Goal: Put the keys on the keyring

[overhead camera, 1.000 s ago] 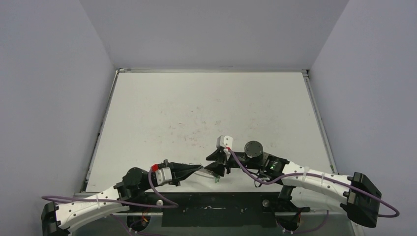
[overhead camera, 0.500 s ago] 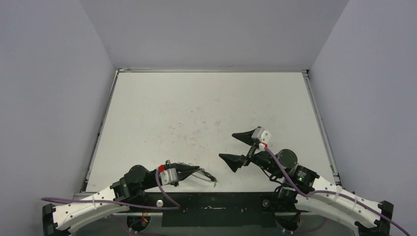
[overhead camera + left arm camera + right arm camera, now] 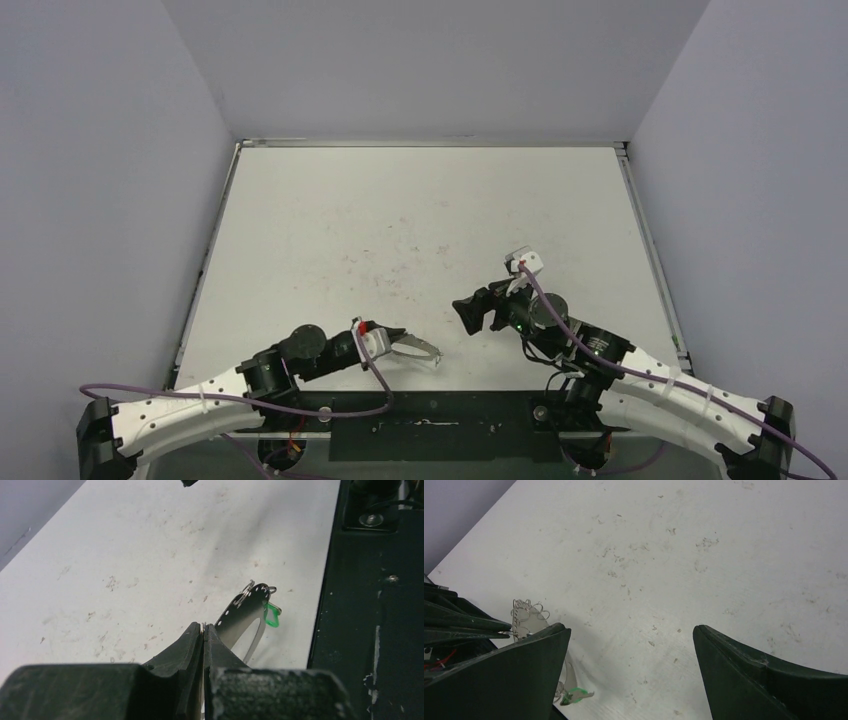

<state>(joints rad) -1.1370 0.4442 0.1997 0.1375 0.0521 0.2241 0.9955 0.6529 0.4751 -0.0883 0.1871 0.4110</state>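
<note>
- Pinching the keyring point(image 3: 245, 612) in the closed left gripper point(image 3: 204, 627), green key point(image 3: 270, 616) dangling at its far end.
- Just sprung the right gripper point(image 3: 630, 629) wide, empty, backed off to the keyring's right.
- Suggests green key threaded; blue key unseen.

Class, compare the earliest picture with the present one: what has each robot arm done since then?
The right gripper opened wide and drew back rightward, away from the broad, flat pale-grey keyring. The left gripper moved lower and stayed shut on the keyring, the small green-tagged key still at its far end.
</note>
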